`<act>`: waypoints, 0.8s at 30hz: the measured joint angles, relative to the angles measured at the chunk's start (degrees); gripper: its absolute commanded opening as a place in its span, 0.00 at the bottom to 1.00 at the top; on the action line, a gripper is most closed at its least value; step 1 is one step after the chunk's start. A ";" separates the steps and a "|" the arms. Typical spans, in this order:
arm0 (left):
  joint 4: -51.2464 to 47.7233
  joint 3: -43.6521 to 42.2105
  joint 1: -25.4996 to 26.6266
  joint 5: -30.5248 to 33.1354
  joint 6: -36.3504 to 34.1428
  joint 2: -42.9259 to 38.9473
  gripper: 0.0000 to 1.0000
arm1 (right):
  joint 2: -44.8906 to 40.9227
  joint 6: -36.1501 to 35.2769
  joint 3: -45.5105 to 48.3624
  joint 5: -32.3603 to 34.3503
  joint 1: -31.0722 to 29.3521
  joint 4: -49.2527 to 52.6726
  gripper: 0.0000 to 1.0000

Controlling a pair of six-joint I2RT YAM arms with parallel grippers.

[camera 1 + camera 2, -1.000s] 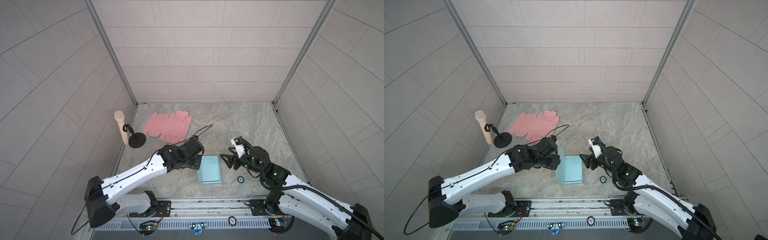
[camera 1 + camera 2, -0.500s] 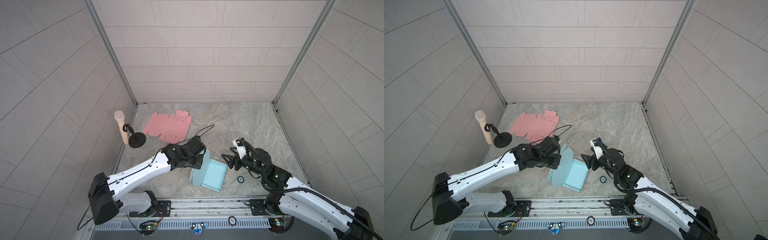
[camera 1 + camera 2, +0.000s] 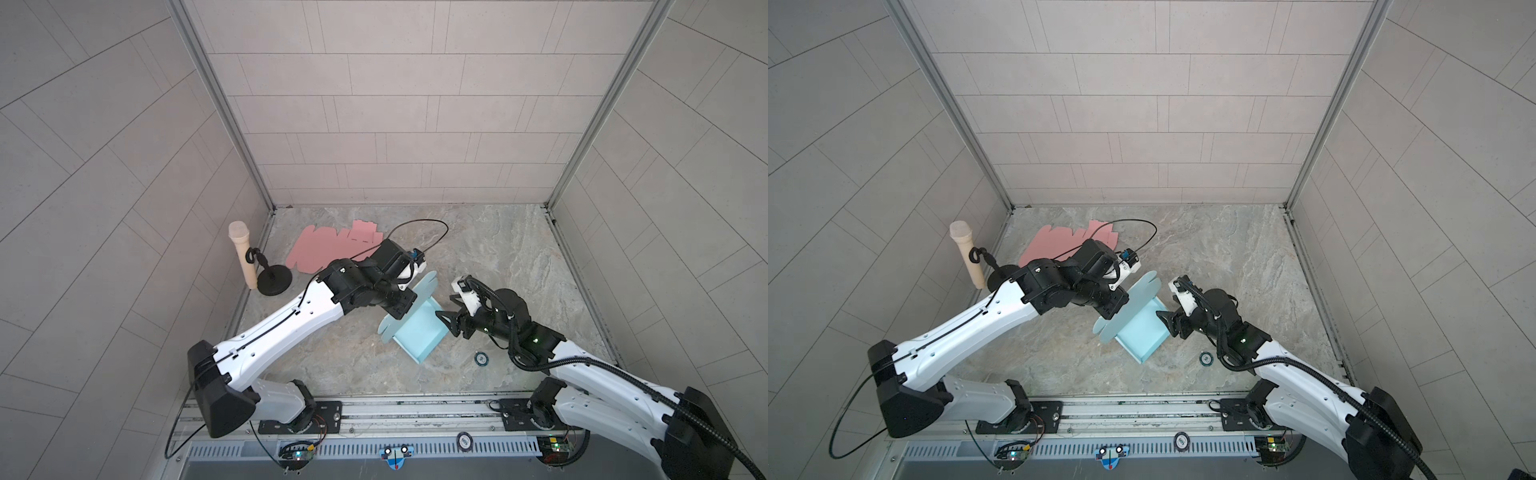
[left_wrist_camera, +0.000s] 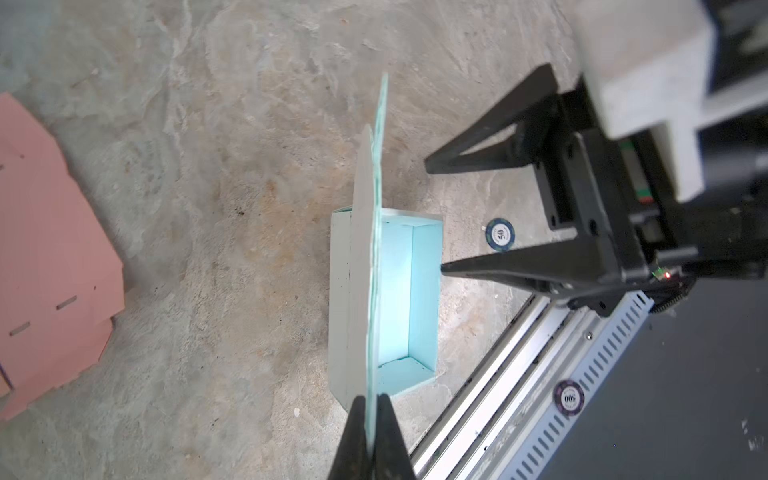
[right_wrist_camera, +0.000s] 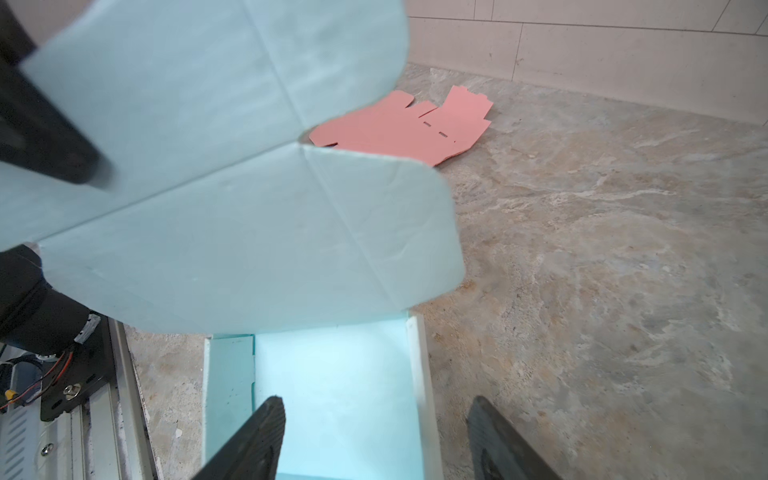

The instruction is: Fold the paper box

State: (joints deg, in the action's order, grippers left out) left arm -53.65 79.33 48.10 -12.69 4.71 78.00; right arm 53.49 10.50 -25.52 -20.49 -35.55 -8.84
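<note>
A: Both top views, compared with a second ago: the paper box (image 3: 417, 338) (image 3: 1141, 338) no longer sits square to the rail (image 3: 415, 409). It's skewed diagonal with the lid (image 3: 409, 305) raised. The left gripper (image 3: 400, 312) has clamped onto the lid edge. The right gripper (image 3: 449, 312) has moved up to the box's right side, jaws apart.

B: Agreed. For room we have bare marble table (image 3: 498, 249) behind and to the right. The pink blank (image 3: 332, 249) lies flat at the far left, clear of the box. The poker chip (image 3: 481, 358) sits near the right arm and the mic stand (image 3: 242, 262) is by the left wall.

A: Left wrist view: our tips (image 4: 388, 419) are pinched together on the lid (image 4: 374, 249), which stands edge-on over the open box (image 4: 422, 291). One right gripper (image 4: 434, 216) tip is at the long wall and the other is off it. The chip (image 4: 500, 235) is just past the box, and a second chip (image 4: 568, 397) is on the rail.

B: Right wrist view: the lid (image 5: 249, 208) fills the near field. The right gripper (image 5: 374, 415) fingers are spread, with the box floor (image 5: 332, 374) showing between them. The pink blank (image 5: 407, 124) is beyond, then open marble and the tiled wall (image 5: 582, 41).
</note>
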 measured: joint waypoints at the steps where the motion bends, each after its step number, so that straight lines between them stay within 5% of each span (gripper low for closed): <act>1: -1.03 0.00 -0.70 -1.16 -2.16 0.28 0.00 | 0.26 -0.35 -0.17 -1.01 1.03 -0.02 0.70; 16: -4.66 2.67 -3.34 -10.36 -12.59 3.69 0.00 | 5.07 -3.78 -5.60 -9.46 3.69 -0.76 0.69; 24: -5.03 3.08 -3.45 -11.26 -13.46 3.87 0.00 | 7.15 -5.86 -8.44 -12.55 3.74 0.00 0.49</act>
State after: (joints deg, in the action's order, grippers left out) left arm -58.67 82.41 44.64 -23.94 -8.75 81.87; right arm 60.64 4.64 -33.95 -33.04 -31.81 -8.84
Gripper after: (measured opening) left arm 0.047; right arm 0.528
